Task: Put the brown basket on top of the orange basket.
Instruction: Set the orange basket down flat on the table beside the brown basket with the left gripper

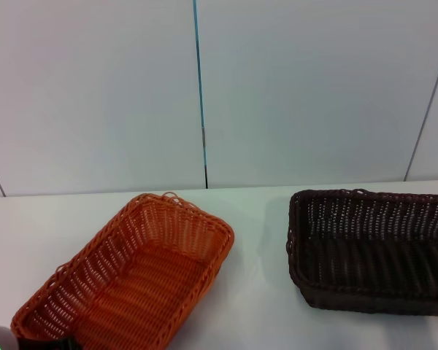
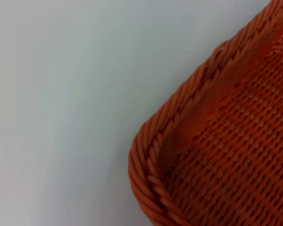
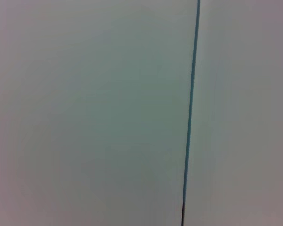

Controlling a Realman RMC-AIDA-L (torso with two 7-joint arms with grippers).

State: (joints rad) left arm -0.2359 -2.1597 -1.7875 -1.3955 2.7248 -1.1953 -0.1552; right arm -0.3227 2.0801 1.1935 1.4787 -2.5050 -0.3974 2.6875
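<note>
On the right side of a white table (image 1: 255,306), the brown basket (image 1: 371,249) is seen upright, its far end cut off by the picture's edge. Well apart to its left, the orange basket (image 1: 131,275) is set at an angle, one corner toward the wall. A bare strip of tabletop is left between the two, and more bare surface lies behind them. A pale panelled wall (image 1: 95,87) with a thin blue seam (image 1: 198,87) is seen behind the table. One braided corner of the orange basket is shown close up in the left wrist view. Only a bit of the left gripper is visible, so the grippers' jaws cannot be judged; only the wall seam is shown in the right wrist view.
</note>
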